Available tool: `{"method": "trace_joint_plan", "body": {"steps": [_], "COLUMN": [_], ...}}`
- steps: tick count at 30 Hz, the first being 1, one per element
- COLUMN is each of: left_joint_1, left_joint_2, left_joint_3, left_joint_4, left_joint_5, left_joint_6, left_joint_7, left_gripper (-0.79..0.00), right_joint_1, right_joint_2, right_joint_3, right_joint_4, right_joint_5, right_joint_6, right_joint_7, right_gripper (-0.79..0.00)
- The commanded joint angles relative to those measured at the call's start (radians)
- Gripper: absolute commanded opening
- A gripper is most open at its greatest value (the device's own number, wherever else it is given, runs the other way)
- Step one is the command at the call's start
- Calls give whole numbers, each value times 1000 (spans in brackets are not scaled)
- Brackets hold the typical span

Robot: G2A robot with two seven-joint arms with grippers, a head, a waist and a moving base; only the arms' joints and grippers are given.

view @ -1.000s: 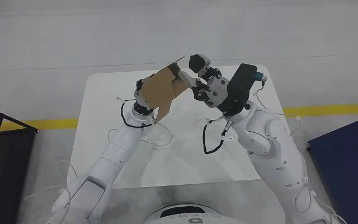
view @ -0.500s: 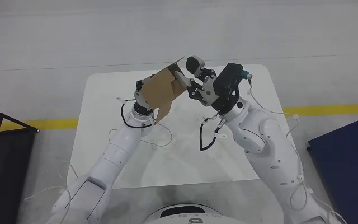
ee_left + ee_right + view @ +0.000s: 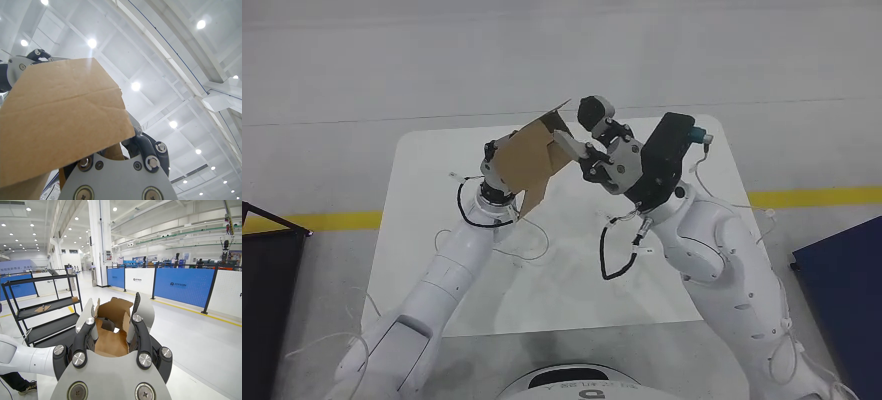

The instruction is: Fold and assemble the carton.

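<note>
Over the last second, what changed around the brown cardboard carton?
The right gripper swung in toward the brown cardboard carton, then backed off to about where it began, straddling the carton's open end. The left gripper kept the carton raised over the white table, unmoved.

A white, round-cornered table (image 3: 432, 200) stands on grey floor (image 3: 542, 60) crossed by a yellow line (image 3: 312, 220).

Left tool (image 3: 87, 92) mostly behind carton (image 3: 56, 123) panel.

Grey floor (image 3: 542, 60), yellow line (image 3: 822, 195); black shelving (image 3: 60, 321)
</note>
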Motion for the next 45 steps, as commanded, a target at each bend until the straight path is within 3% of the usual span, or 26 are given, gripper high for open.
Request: {"method": "trace_joint_plan", "body": {"steps": [1,16,45], "left_joint_1": [-1,0,-13], "left_joint_2": [0,1,4], "left_joint_3": [0,-2,15], "left_joint_4": [1,6,6], "left_joint_5": [2,-4,-22], "left_joint_6": [0,0,0], "left_joint_7": [0,0,0], "left_gripper": [-785,-785,-785], "right_joint_1": [5,45,80], "right_joint_2": [-2,-13,-24], "right_joint_3": [-10,-37,-75], "right_joint_4": [9,74,102], "right_joint_5": [-2,-41,11], "right_joint_6": [5,63,37], "right_joint_7": [4,25,150], "right_gripper": [-305,-394,-440]}}
